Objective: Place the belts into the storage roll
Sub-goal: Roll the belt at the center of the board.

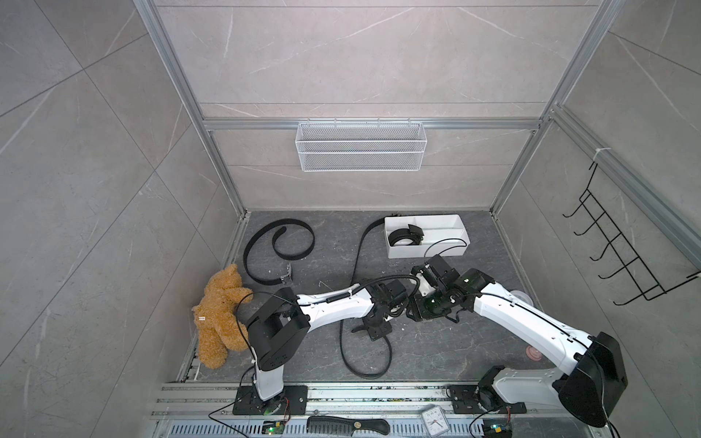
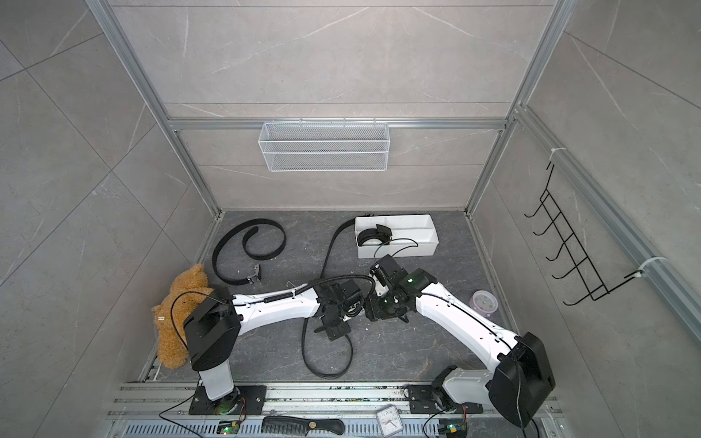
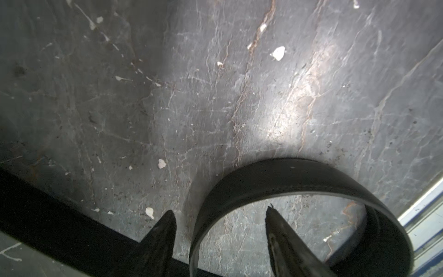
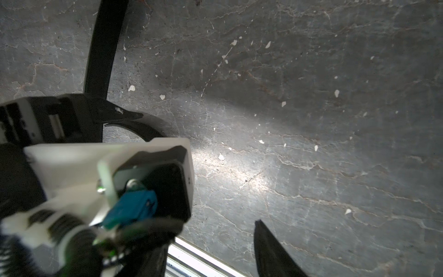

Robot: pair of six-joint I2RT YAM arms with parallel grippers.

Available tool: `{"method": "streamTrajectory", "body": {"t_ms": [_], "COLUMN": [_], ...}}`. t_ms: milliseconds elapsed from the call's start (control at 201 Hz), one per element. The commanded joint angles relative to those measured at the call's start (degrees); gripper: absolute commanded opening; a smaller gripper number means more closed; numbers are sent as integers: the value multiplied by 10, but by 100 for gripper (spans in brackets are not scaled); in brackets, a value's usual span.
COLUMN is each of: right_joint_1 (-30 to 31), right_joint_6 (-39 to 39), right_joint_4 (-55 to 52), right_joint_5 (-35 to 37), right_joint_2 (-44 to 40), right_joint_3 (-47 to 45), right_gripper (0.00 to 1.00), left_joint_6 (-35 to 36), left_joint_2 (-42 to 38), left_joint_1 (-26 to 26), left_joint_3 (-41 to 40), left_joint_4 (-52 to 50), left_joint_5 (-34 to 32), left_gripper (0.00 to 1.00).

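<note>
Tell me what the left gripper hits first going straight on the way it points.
Most likely the belt loop standing on edge: its wall runs between the open jaws of the left gripper. The dark floor lies just beyond; depth is unclear.

The left gripper crowds my view, with its white camera mount and blue plug blurred in front of it. A belt runs over the floor straight to that gripper and bends just beneath the one black finger I can see. I cannot tell whether they touch. Away from the left gripper there is dark marbled floor with white flecks. One finger of my right gripper pokes in well apart from it, with nothing against it. A metal rail shows between the two.
</note>
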Motion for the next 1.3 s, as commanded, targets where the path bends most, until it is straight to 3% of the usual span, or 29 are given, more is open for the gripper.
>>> {"method": "streamTrajectory", "body": {"t_ms": [0, 134, 219, 328, 418, 602, 816, 1000, 1195, 1294], "right_joint_1": [-8, -22, -27, -27, -25, 2, 12, 30, 28, 24], "right_joint_6": [-18, -28, -40, -70, -82, -113, -100, -72, -24, -17], "right_joint_4": [0, -5, -5, -12, -8, 13, -13, -123, -299, -350], "right_joint_5": [4, 6, 12, 25, 35, 60, 29, 26, 29, 28], "right_joint_2": [11, 21, 32, 77, 125, 252, 460, 649, 878, 915], "right_joint_3": [18, 37, 52, 100, 152, 288, 509, 778, 1162, 1217], "right_gripper": [58, 58, 59, 59, 60, 73, 73, 75, 75, 74], "left_joint_6": [15, -2, -21, -64, -104, -177, -245, -286, -307, -320], "left_joint_2": [13, 9, -4, -33, -66, -128, -184, -168, -135, -123], "left_joint_1": [3, 3, 3, 3, 3, 13, 42, 47, 47, 47], "left_joint_3": [-3, -29, -47, -77, -114, -169, -208, -217, -212, -210], "left_joint_4": [11, 29, 43, 60, 74, 72, 83, 65, 42, 24], "left_joint_5": [20, 32, 34, 21, -8, -61, -36, -32, -14, -11], "left_gripper": [55, 42, 28, 0, 0, 0, 0, 0, 0, 0]}}
